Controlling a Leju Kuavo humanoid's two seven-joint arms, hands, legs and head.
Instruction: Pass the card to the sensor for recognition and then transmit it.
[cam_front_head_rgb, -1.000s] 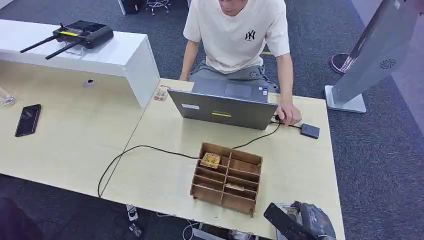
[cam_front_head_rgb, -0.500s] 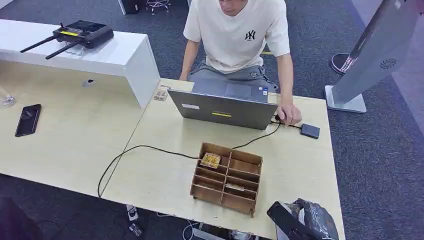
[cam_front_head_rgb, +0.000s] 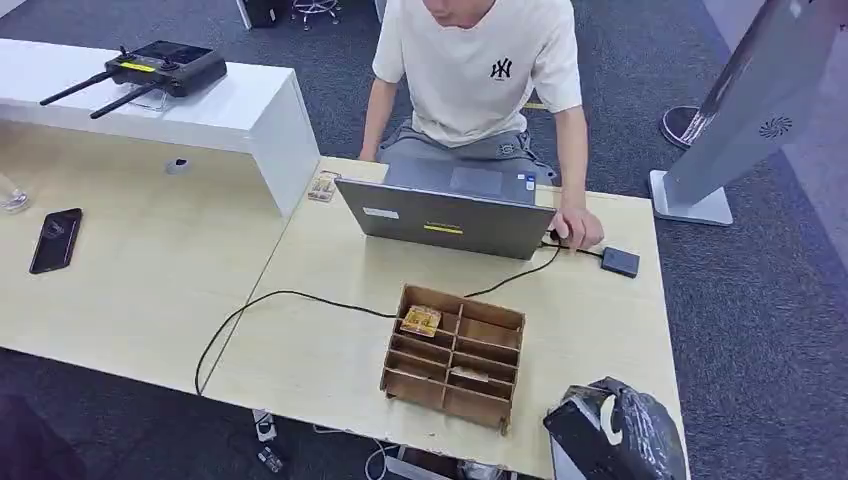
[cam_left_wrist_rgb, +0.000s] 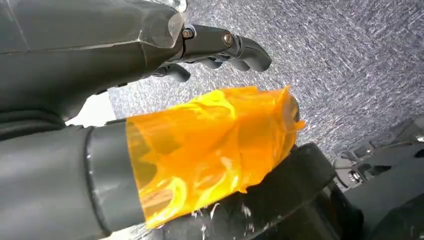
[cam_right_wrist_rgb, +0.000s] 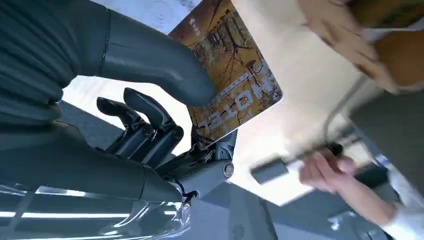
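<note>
My right hand (cam_front_head_rgb: 615, 437) hovers over the table's near right corner, its dark back turned to the head camera. In the right wrist view the thumb and fingers of that hand (cam_right_wrist_rgb: 150, 125) pinch a card (cam_right_wrist_rgb: 235, 85) printed with an autumn-tree picture. The sensor (cam_front_head_rgb: 620, 262), a small black box on a cable, lies on the table's far right, just past a person's hand (cam_front_head_rgb: 577, 228); it appears again as a grey block (cam_right_wrist_rgb: 269, 170) beyond the card. My left hand (cam_left_wrist_rgb: 220, 47) hangs over grey carpet holding nothing, its thumb wrapped in orange film.
A wooden compartment box (cam_front_head_rgb: 455, 355) with a card in one slot stands on the table (cam_front_head_rgb: 320, 350) left of my right hand. A person in a white shirt (cam_front_head_rgb: 475, 60) sits behind an open laptop (cam_front_head_rgb: 445, 215). A black cable (cam_front_head_rgb: 270, 300) crosses the table.
My right hand has rolled and shifted slightly right at the table corner, so its back now hides the card in the head view. The person leaned a little.
</note>
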